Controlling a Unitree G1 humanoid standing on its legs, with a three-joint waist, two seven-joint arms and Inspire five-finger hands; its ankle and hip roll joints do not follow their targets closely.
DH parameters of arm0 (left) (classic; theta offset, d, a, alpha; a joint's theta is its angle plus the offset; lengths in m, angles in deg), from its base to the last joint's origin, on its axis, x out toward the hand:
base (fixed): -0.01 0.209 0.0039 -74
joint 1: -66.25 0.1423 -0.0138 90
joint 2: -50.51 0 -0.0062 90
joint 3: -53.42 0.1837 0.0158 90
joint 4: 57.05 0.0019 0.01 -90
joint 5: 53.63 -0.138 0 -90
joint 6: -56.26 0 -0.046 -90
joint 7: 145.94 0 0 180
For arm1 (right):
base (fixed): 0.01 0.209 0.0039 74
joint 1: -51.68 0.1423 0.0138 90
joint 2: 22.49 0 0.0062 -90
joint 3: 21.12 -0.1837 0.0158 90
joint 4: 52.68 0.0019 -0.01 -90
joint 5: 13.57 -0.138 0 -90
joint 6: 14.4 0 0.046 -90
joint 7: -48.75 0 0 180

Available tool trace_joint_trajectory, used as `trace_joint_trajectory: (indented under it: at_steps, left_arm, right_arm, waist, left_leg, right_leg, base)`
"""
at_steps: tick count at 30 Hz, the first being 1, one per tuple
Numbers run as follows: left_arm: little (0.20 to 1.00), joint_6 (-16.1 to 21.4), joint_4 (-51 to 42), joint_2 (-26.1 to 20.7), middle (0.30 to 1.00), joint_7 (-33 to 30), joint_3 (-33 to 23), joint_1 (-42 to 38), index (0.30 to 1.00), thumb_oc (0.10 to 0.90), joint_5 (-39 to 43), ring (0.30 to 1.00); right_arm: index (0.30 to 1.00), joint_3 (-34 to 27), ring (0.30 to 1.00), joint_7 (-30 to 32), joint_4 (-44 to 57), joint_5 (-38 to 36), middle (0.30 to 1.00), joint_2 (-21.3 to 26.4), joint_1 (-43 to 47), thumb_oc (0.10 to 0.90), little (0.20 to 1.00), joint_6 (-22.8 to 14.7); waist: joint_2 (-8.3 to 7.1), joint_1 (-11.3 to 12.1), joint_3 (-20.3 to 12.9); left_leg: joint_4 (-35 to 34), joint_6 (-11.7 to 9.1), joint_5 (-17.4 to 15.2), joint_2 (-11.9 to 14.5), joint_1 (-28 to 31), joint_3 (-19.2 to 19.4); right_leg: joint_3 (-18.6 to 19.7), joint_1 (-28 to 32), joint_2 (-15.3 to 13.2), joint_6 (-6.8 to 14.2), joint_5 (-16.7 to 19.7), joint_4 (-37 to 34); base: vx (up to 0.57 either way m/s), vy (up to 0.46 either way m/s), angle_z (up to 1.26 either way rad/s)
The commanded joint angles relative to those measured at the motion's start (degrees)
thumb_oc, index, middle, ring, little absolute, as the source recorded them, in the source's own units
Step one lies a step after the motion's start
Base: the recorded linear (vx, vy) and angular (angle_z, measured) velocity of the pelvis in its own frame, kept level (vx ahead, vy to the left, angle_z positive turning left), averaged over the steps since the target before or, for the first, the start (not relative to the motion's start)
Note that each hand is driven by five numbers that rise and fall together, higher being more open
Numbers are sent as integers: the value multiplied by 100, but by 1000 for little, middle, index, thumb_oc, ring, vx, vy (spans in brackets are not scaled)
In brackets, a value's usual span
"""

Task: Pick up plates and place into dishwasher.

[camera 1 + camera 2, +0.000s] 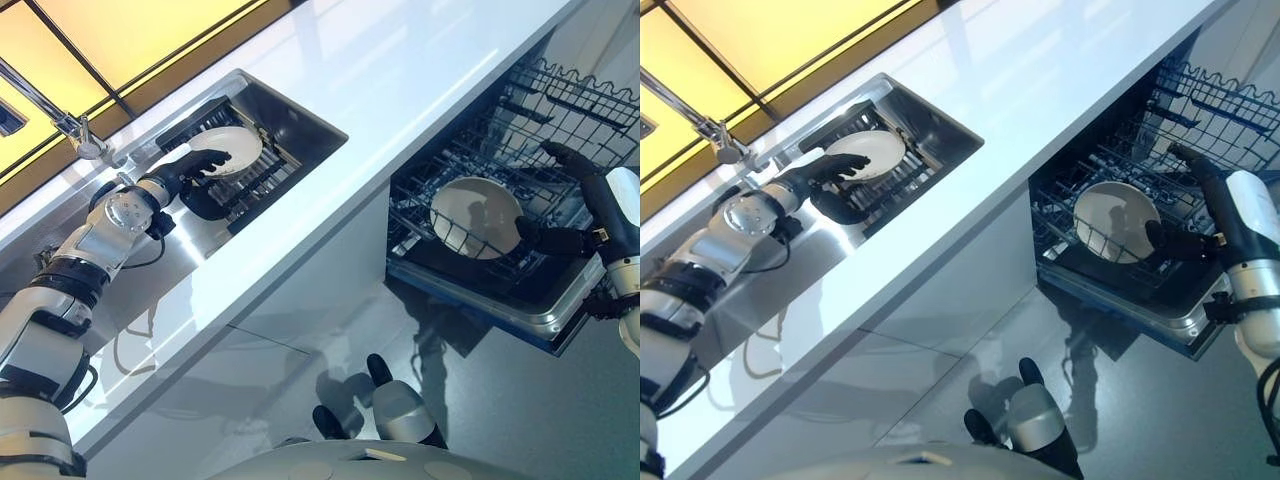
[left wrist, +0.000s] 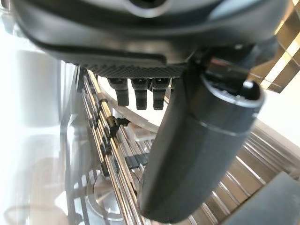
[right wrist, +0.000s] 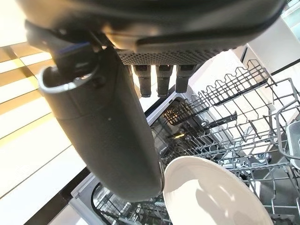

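A white plate (image 1: 235, 148) lies on the dark rack inside the sink (image 1: 300, 115). My left hand (image 1: 190, 170) reaches over it, straight fingers lying across its top and the thumb (image 2: 201, 150) held below, so the plate's rim (image 2: 136, 119) sits between them. A second white plate (image 1: 470, 215) leans in the dishwasher's lower rack (image 1: 470, 275). My right hand (image 1: 570, 235) is beside that plate with fingers spread wide. Its thumb (image 3: 108, 131) lies just by the plate's edge (image 3: 211, 197).
A long white counter (image 1: 400, 70) runs between the sink and the dishwasher. A chrome faucet (image 1: 60, 118) stands by the sink's far corner. The dishwasher's upper wire rack (image 1: 570, 105) is pulled out above the lower one, and the open door (image 1: 540, 320) juts over the floor.
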Motion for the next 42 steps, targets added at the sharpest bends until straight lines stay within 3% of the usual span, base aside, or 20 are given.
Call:
trace_joint_trajectory:
  at_steps: [1, 7, 11, 27, 42]
  left_arm:
    - [900, 414, 270, -147, 900, -607, -762, -437, 900, 800, -116, 900]
    - [900, 817, 524, 4, 900, -1132, -818, -480, 900, 800, -251, 900]
    - [900, 851, 517, 8, 900, -1397, -843, -587, 900, 800, -244, 900]
    - [900, 427, 399, -165, 900, -1487, -591, -996, 900, 800, -347, 900]
    - [900, 357, 978, 275, 900, -1741, -609, -935, 900, 800, -335, 900]
  right_arm:
    - [900, -197, 900, 170, 427, -246, 900, 529, 516, 800, 900, -334]
    - [900, -154, 900, 119, 347, -260, 900, 553, 534, 800, 900, -424]
    - [900, -152, 900, 132, 321, -272, 900, 563, 503, 800, 900, -457]
    - [900, -285, 900, -8, 322, -369, 900, 624, 395, 800, 900, -513]
    - [900, 58, 900, -115, 190, -263, 900, 764, 757, 800, 900, -482]
  waist:
    - [-214, -2, -519]
    - [-227, -77, -486]
    - [-246, -118, -472]
    - [-129, -184, -430]
    - [-212, -268, -257]
  left_leg:
    - [156, 31, -217, -74, -21, -172]
    - [165, 29, -225, -79, -25, -128]
    - [165, 15, -222, -65, -21, -79]
    - [206, -19, -242, -56, 3, -32]
    - [323, -21, -269, -50, -93, 32]
  right_leg:
    - [-27, 46, 88, 510, -625, 451]
    - [6, 25, 77, 508, -639, 476]
    - [18, 12, 77, 517, -637, 487]
    - [-4, 39, 63, 518, -682, 508]
    - [3, -68, 39, 500, -728, 610]
  base:
    - [0, 0, 0]
    - [0, 0, 0]
    - [1, -4, -1]
    - [1, -1, -1]
    - [0, 0, 0]
